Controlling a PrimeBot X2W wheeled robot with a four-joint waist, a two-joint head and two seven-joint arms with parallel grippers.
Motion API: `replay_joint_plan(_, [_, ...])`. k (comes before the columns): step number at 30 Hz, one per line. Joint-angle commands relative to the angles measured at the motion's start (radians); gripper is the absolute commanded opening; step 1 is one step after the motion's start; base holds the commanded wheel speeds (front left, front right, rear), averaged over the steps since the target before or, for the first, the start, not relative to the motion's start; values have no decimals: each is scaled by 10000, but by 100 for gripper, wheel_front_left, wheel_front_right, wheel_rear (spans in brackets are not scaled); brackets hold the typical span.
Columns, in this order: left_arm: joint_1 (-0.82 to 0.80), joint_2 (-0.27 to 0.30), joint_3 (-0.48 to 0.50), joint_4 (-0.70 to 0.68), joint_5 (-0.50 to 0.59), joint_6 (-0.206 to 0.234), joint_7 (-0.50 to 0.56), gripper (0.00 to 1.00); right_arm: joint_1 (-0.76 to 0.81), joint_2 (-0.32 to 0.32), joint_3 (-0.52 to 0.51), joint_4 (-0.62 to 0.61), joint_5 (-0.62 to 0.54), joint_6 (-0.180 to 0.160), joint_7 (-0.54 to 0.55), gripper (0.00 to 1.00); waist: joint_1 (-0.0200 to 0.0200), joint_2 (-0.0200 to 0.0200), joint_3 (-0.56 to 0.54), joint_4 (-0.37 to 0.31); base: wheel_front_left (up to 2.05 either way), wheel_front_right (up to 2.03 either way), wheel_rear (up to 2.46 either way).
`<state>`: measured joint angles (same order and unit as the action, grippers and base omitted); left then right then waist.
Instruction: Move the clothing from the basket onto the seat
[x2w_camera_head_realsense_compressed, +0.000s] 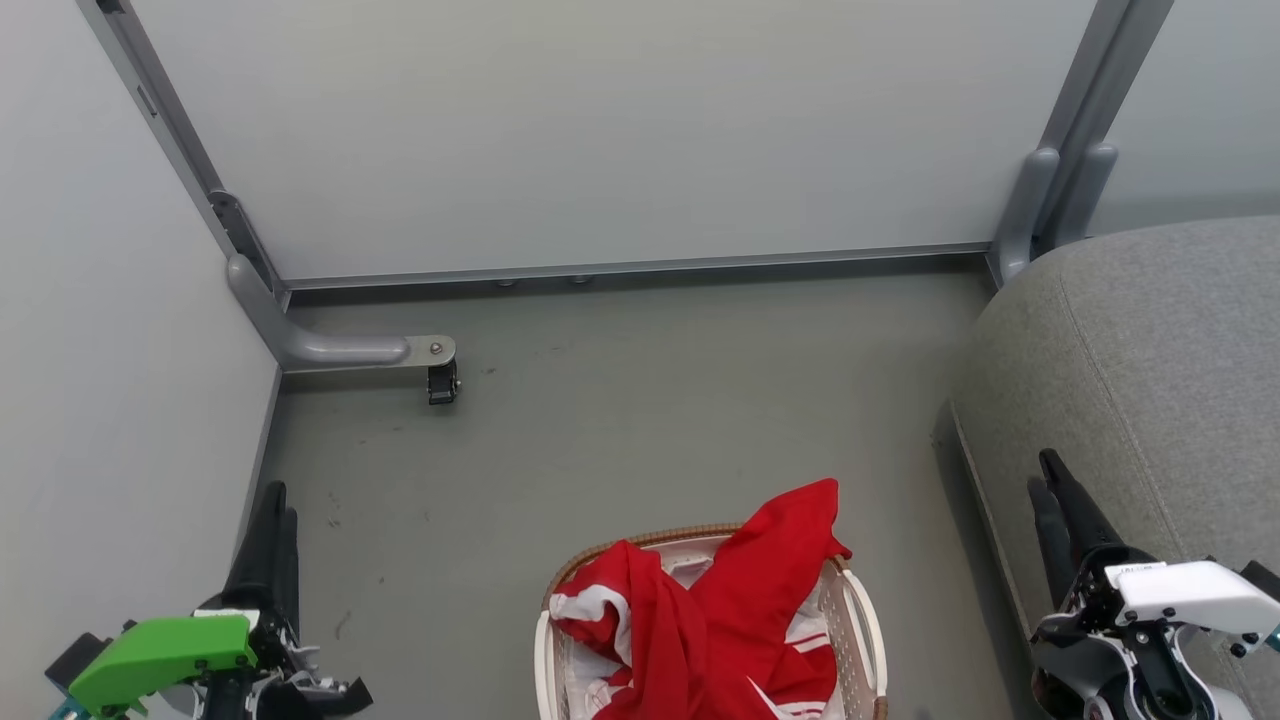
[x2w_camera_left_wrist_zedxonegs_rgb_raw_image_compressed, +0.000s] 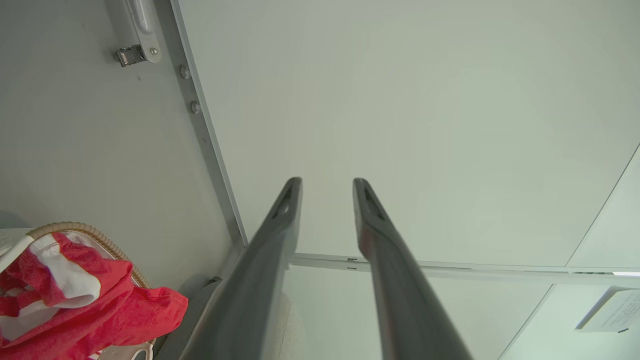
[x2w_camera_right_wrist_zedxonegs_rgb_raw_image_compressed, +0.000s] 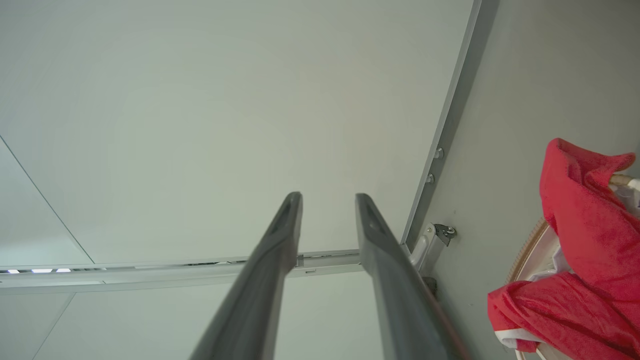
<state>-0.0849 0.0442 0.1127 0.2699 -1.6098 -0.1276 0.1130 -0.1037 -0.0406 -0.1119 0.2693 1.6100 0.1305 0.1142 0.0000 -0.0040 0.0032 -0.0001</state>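
Note:
The clothing (x2w_camera_head_realsense_compressed: 740, 600), bright red with white stripes, is heaped in the cream basket (x2w_camera_head_realsense_compressed: 868, 620) at the bottom centre of the head view, and one red fold stands up over the basket's far rim. The grey seat (x2w_camera_head_realsense_compressed: 1150, 350) fills the right side. My left gripper (x2w_camera_head_realsense_compressed: 275, 495) hovers over the floor to the left of the basket, and my right gripper (x2w_camera_head_realsense_compressed: 1048, 475) is over the seat's near edge. In each wrist view the gripper (x2w_camera_left_wrist_zedxonegs_rgb_raw_image_compressed: 325, 182) (x2w_camera_right_wrist_zedxonegs_rgb_raw_image_compressed: 327, 197) is open with nothing between its fingers. The clothing (x2w_camera_left_wrist_zedxonegs_rgb_raw_image_compressed: 100, 300) (x2w_camera_right_wrist_zedxonegs_rgb_raw_image_compressed: 585, 225) and the basket rim (x2w_camera_left_wrist_zedxonegs_rgb_raw_image_compressed: 95, 235) (x2w_camera_right_wrist_zedxonegs_rgb_raw_image_compressed: 530, 250) sit off to the side.
Pale partition panels (x2w_camera_head_realsense_compressed: 620, 130) close off the back and the left side. A grey metal foot with a small black caster (x2w_camera_head_realsense_compressed: 441, 382) juts onto the floor (x2w_camera_head_realsense_compressed: 620, 400) at the back left. Bare grey floor lies between the basket and the panels.

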Motion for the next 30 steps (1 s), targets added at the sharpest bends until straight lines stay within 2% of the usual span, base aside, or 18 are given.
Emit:
replay_joint_plan(1, [-47, 9, 5, -9, 10, 0, -31, 100, -46, -18, -5, -50, -14, 0, -10, 100, 0, 0, 6, 1, 0, 0, 0])
replay_joint_plan(7, [-128, 109, -149, 162, 510, -3, -360, 100, -148, -223, 221, -91, -446, 0, -301, 100, 0, 2, 14, 15, 0, 0, 0])
replay_joint_plan(11, [-192, 199, -291, 243, 1378, -5, -553, 100, -273, -523, 602, 48, -1217, 0, -554, 100, 0, 4, 20, 25, 0, 0, 0])
replay_joint_plan(18, [-231, 208, -420, 365, 3169, 9, -874, 100, -403, -640, 783, 142, -2890, 1, -877, 100, 0, 6, 32, 26, 0, 0, 0])
replay_joint_plan(30, [-306, 320, -873, 366, 5915, 392, -1365, 100, -555, -875, 1021, 342, -5344, 1, -1366, 100, 0, 10, 67, 66, 0, 0, 0])
